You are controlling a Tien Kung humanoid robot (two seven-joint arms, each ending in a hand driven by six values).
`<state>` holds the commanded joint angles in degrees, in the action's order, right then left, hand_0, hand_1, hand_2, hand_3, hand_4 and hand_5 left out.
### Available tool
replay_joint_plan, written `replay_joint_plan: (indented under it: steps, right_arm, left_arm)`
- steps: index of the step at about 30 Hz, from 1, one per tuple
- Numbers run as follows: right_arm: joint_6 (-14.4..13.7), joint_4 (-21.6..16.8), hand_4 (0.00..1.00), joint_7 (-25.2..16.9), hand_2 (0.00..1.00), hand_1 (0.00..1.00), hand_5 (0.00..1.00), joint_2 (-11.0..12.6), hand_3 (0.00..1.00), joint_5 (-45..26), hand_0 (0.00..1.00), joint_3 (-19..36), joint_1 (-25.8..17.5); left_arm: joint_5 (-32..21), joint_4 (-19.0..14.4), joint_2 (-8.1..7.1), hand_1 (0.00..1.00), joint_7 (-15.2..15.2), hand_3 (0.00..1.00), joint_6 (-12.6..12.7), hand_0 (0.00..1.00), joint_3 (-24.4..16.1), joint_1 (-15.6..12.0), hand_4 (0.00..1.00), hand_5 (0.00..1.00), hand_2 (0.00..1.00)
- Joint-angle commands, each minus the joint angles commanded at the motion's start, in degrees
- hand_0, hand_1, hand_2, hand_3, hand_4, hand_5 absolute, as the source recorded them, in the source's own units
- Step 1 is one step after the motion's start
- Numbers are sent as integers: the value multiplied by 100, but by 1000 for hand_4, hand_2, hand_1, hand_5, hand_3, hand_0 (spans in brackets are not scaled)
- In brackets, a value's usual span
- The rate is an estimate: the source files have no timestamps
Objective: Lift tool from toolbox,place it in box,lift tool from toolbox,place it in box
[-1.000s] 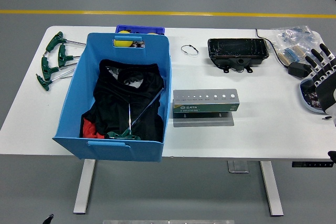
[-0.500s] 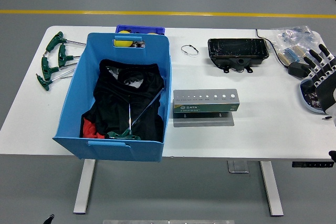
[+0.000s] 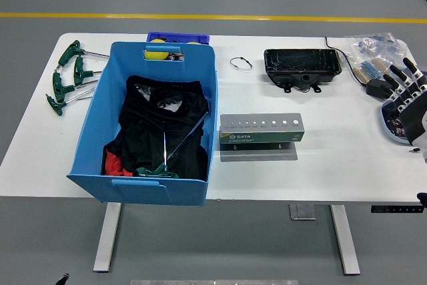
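Right robot hand (image 3: 408, 101) spread at table's (image 3: 333, 165) edge; tool (image 3: 162, 158) seemingly in box (image 3: 200, 98)

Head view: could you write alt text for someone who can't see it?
A white table holds a large blue box with dark cloth and a green-handled tool inside, and a grey tool stand beside it. More green-handled tools lie at far left; the robot's right hand hovers open at the right edge.

Four green T-handled hex keys (image 3: 69, 75) left of one large blue plastic bin (image 3: 148, 188); a fifth green-handled key (image 3: 160, 170) inside. One grey metal tool stand (image 3: 261, 128), one black rectangular tray (image 3: 301, 65), one small wire loop (image 3: 241, 63), one robot hand (image 3: 407, 98).
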<state>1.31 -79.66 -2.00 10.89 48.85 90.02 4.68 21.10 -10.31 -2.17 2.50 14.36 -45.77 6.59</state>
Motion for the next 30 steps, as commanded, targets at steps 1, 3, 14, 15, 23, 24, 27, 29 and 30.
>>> replay_joint_plan:
  steps: [1, 3, 14, 15, 23, 24, 27, 29, 30]
  right_arm:
    - [-1, -1, 998, 0, 878, 858, 998, 3, 935, -1, 893, 1, 1]
    - [0, -1, 998, -1, 878, 858, 998, 5, 935, -3, 893, 2, 3]
    - [-46, 10, 998, 1, 877, 856, 998, 5, 934, -26, 892, 1, 4]
    - [-47, 9, 998, -1, 877, 856, 998, 5, 934, -29, 892, 1, 7]
    - [-45, 14, 998, 2, 877, 854, 998, 3, 935, -28, 891, 14, 12]
    - [-45, 13, 998, 2, 876, 854, 998, 4, 934, -28, 890, 19, 12]
    - [-47, 9, 998, 2, 876, 854, 998, 8, 934, -25, 890, 35, 17]
    - [-42, 3, 998, 3, 875, 855, 998, 6, 931, -22, 890, 49, 25]
    - [-37, -1, 998, 8, 875, 855, 998, 3, 931, -7, 890, 69, 27]
  left_arm:
    - [-35, 0, 0, 820, 8, 740, 2, 791, 23, -1, 720, 586, 852]
    - [-55, 0, -1, 820, 14, 740, 2, 791, 37, -1, 720, 586, 852]
    - [-17, 0, -13, 822, 5, 747, -15, 792, 41, 1, 724, 588, 853]
    - [-12, 0, -14, 822, 3, 747, -15, 792, 40, 2, 724, 588, 853]
    - [12, 0, -22, 822, -11, 750, -21, 792, 38, 4, 728, 591, 853]
    - [14, 0, -22, 822, -12, 750, -22, 792, 37, 4, 728, 591, 853]
    - [19, 0, -19, 822, -13, 750, -25, 792, 33, 2, 728, 591, 853]
    - [63, 0, -17, 822, -24, 752, -30, 793, 17, 11, 729, 591, 853]
    - [82, 0, -14, 822, -23, 752, -32, 793, 14, 16, 729, 591, 853]
